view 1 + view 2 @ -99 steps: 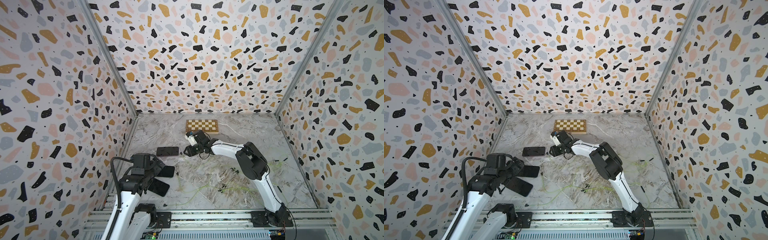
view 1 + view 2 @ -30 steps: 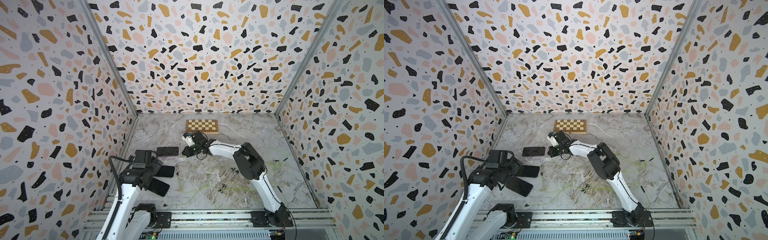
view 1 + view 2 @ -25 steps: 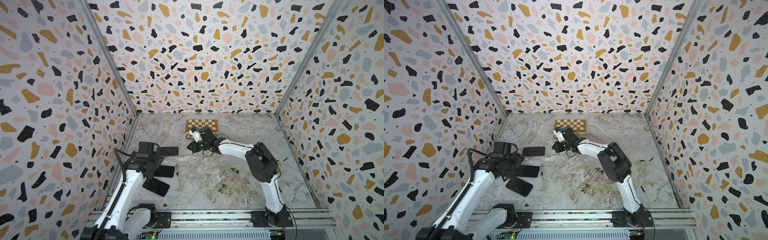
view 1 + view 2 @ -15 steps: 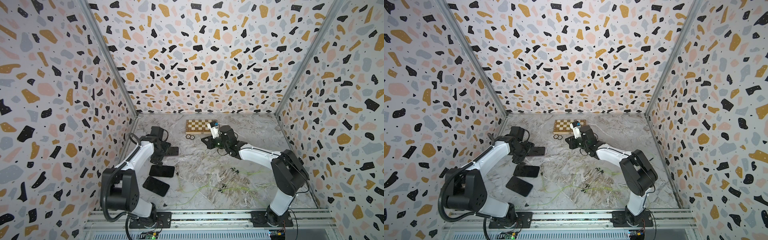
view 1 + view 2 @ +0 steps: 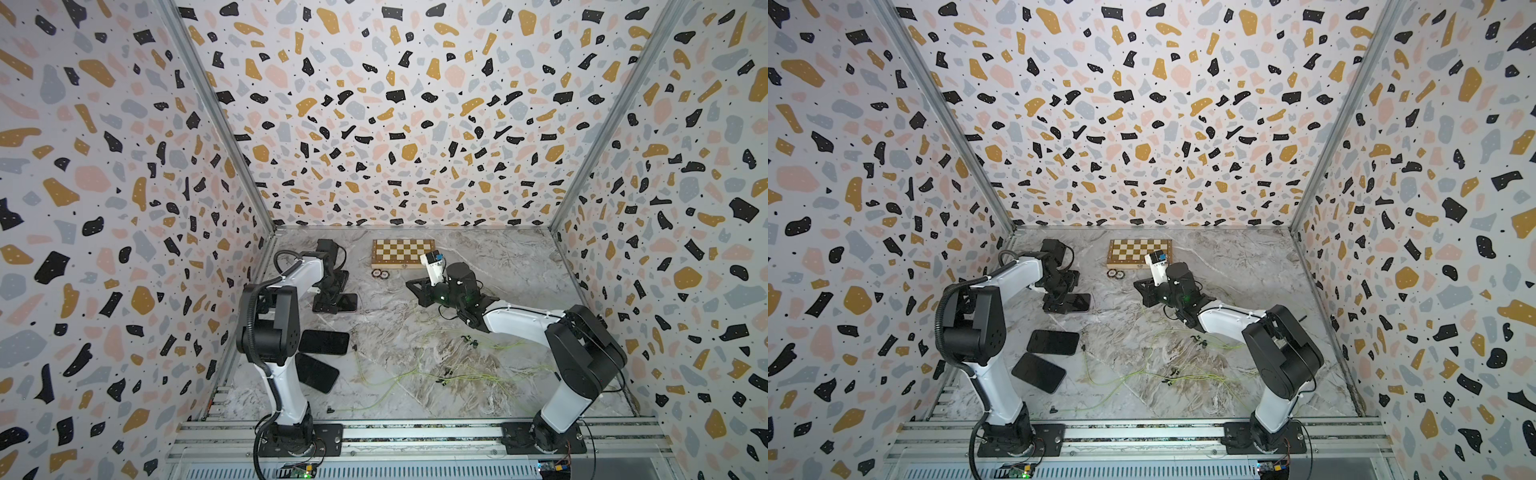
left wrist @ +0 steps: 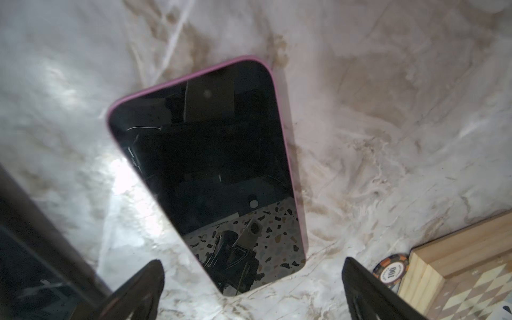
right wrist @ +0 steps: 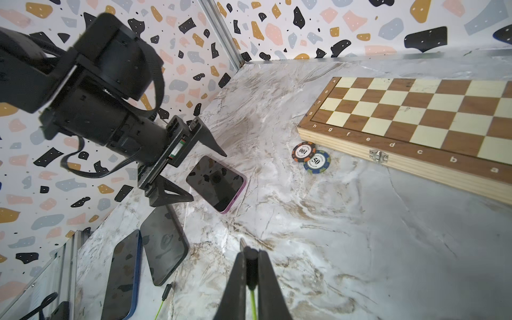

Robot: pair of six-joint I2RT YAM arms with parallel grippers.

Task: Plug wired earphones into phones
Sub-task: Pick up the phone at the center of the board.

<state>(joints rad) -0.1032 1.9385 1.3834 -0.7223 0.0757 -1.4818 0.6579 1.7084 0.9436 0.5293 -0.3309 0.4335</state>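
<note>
With my left gripper (image 7: 208, 176) spread wide above the pink-edged phone (image 7: 219, 184) near the chessboard (image 7: 415, 110) corner and my right gripper (image 7: 250, 259) pinching an earphone plug (image 7: 248, 250) short of it, I fear the unbraced phone skids under insertion.

A closed wooden chessboard (image 5: 402, 253) lies flat near the back of the marbled tabletop (image 5: 519, 266); just beside its latched edge sit two touching poker chips, an orange-rimmed chip (image 7: 303, 151) marked 100 and a blue-rimmed chip (image 7: 316, 161) marked 50; terrazzo-patterned walls (image 5: 395, 124) enclose everything.
</note>
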